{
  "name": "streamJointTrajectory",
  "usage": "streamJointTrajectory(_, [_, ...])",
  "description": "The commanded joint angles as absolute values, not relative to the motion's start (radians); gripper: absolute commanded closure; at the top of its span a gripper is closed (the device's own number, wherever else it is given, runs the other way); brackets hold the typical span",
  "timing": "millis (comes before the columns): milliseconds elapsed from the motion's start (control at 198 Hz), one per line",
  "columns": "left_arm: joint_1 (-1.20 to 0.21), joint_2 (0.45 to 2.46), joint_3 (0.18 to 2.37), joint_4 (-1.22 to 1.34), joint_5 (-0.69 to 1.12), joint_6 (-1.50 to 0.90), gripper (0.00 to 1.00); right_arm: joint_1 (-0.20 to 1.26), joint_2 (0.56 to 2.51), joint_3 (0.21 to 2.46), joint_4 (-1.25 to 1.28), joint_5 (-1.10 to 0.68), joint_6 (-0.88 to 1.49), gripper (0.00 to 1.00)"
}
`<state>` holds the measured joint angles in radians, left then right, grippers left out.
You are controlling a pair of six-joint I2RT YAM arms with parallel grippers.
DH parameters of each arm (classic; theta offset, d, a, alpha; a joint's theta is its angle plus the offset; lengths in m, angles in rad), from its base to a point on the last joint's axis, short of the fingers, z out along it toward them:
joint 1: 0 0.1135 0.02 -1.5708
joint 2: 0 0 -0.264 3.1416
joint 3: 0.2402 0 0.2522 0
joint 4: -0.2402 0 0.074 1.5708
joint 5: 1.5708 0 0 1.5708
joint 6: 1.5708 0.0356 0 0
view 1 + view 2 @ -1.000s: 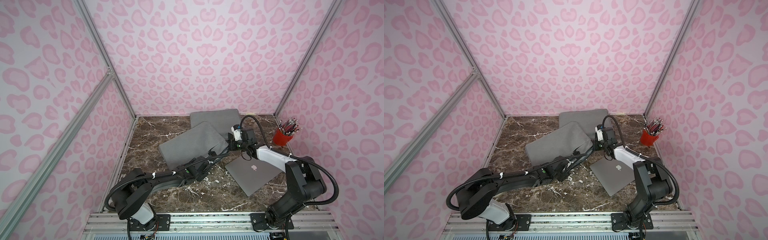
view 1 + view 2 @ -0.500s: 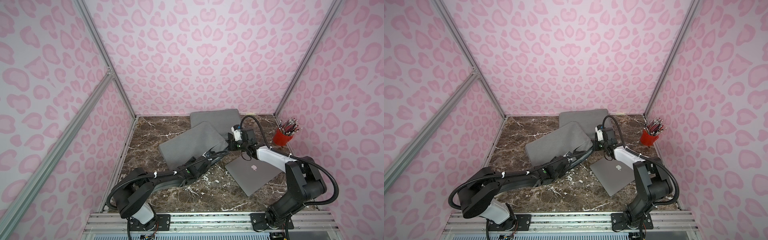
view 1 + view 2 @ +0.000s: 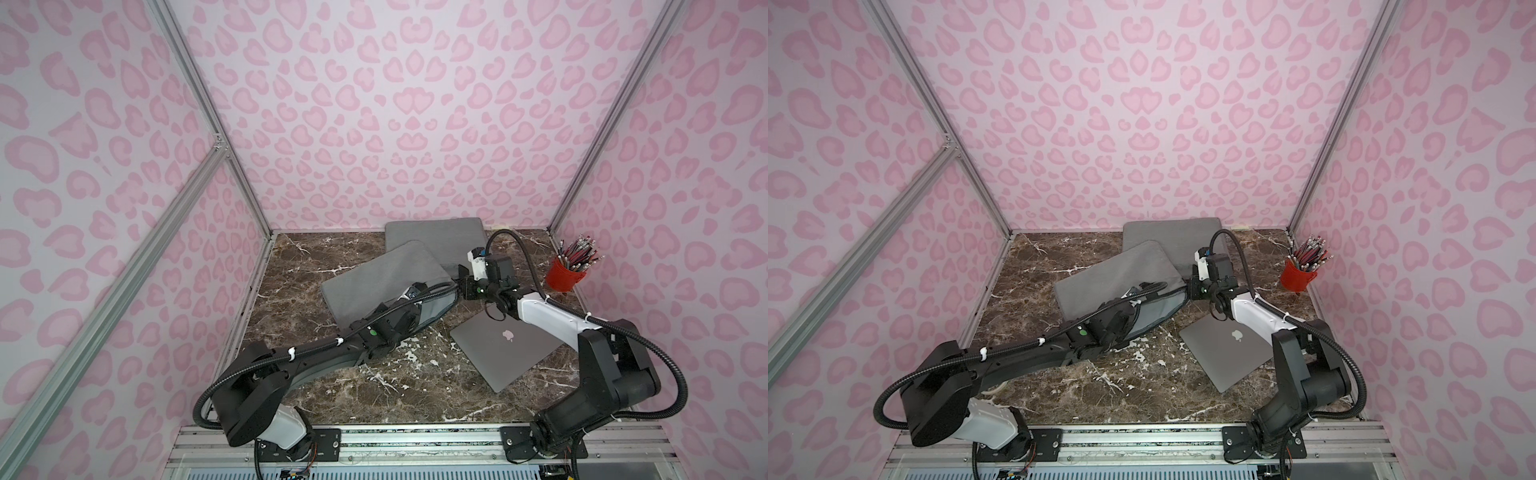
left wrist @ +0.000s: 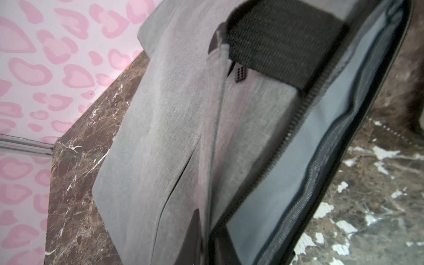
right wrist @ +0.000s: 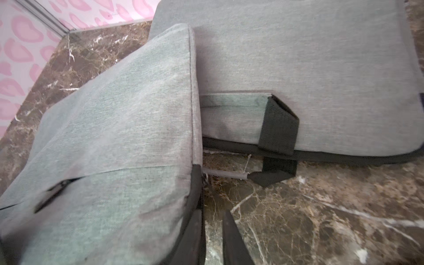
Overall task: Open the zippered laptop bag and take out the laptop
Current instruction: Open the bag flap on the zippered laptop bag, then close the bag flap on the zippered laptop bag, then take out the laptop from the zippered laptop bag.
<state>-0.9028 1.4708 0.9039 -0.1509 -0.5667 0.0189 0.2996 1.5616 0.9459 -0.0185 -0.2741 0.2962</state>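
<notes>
Pinching the zipper-side edge of the laptop bag [image 3: 382,274] with the left gripper [image 3: 409,313], jaws pressed together on the top flap, mouth gaping and showing pale lining. Sitting slantwise at the middle of the counter [image 3: 374,399], far corner overlapping a second grey bag [image 3: 434,235] by the back edge. Hovering the right gripper [image 5: 213,236] at the bag's right corner, jaws slightly apart, nothing between. Lying flat outside the bag, toward the counter's front right: the laptop [image 3: 505,349], logo up. Standing by the right edge, toward the back: a red cup [image 3: 565,278] of pencils.
</notes>
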Motion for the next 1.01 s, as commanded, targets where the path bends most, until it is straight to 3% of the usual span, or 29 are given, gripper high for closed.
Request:
streamJointTrajectory(0, [-0.894,1.457,0.948,-0.209,-0.487,-0.046,0.99,0.301,1.505,0.92,-0.055,-0.238,0.392,0.67])
streamJointTrajectory(106, [-0.887,1.476,0.989,-0.262,-0.468,-0.079,0.99,0.291,1.423,0.886,-0.073,-0.21,0.469,0.59])
streamJointTrajectory(308, [-0.881,1.479,1.051,-0.33,-0.454,-0.131,0.99,0.29,1.233,0.707,0.057,-0.289,0.671,0.53])
streamJointTrajectory(469, [-0.878,1.477,1.102,-0.39,-0.446,-0.18,0.99,0.413,1.142,0.563,0.268,-0.303,0.844,0.5])
streamJointTrajectory(711, [-0.876,1.456,1.138,-0.424,-0.435,-0.217,0.99,0.586,1.247,0.434,0.632,-0.28,1.033,0.5])
streamJointTrajectory(1003, [-0.877,1.46,1.152,-0.414,-0.431,-0.23,0.99,0.673,1.467,0.411,0.912,-0.256,1.114,0.5])
